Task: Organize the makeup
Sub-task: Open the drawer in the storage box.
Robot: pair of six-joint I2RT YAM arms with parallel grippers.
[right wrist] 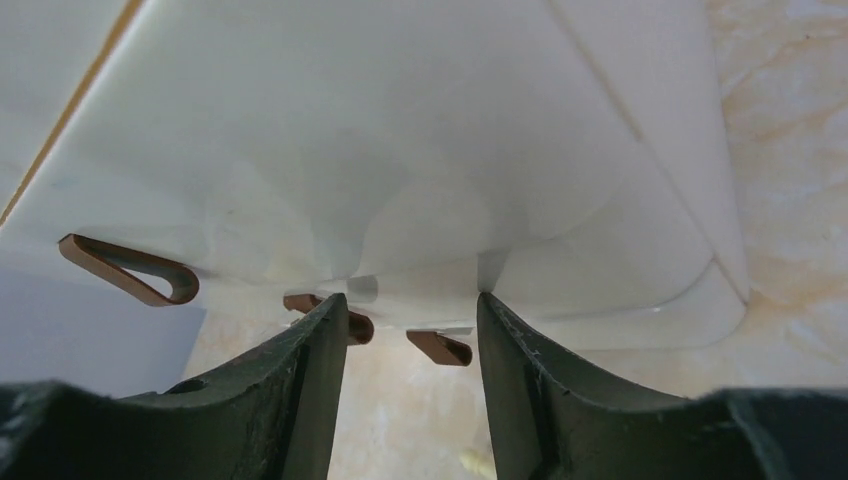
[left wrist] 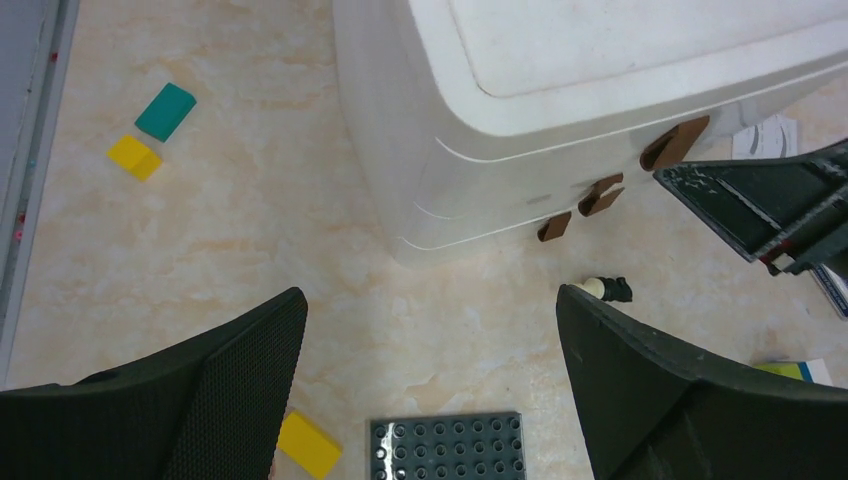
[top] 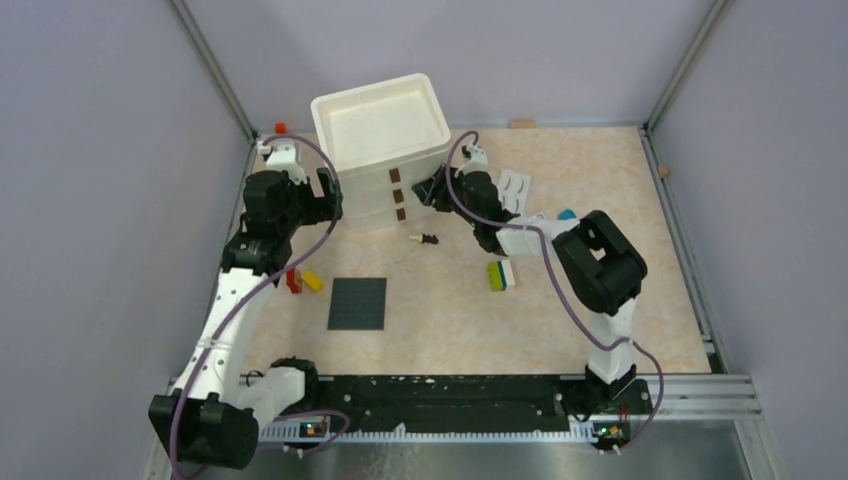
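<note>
— The right gripper (right wrist: 410,310): how is it held?
— Jaws partly apart at the white drawer unit (top: 375,195), a brown handle (right wrist: 440,347) seen between them; nothing is clamped.
— The left gripper (left wrist: 430,300)?
— Spread wide, left of the unit.
— Makeup?
— The eyelash card (top: 515,188) is found right of the unit, and a small dark tube (top: 425,239) just near of it.

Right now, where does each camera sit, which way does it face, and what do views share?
Top external: above, behind the bases, looks down on the table; both arms show, left claw and right claw at the white drawer unit.
Left wrist: looks down past its open fingers at the unit's corner; right claw shows at right.
Right wrist: faces the unit's front close up, a brown handle between its fingers.
Shared: all see the unit; top and left wrist share the dark studded plate.
</note>
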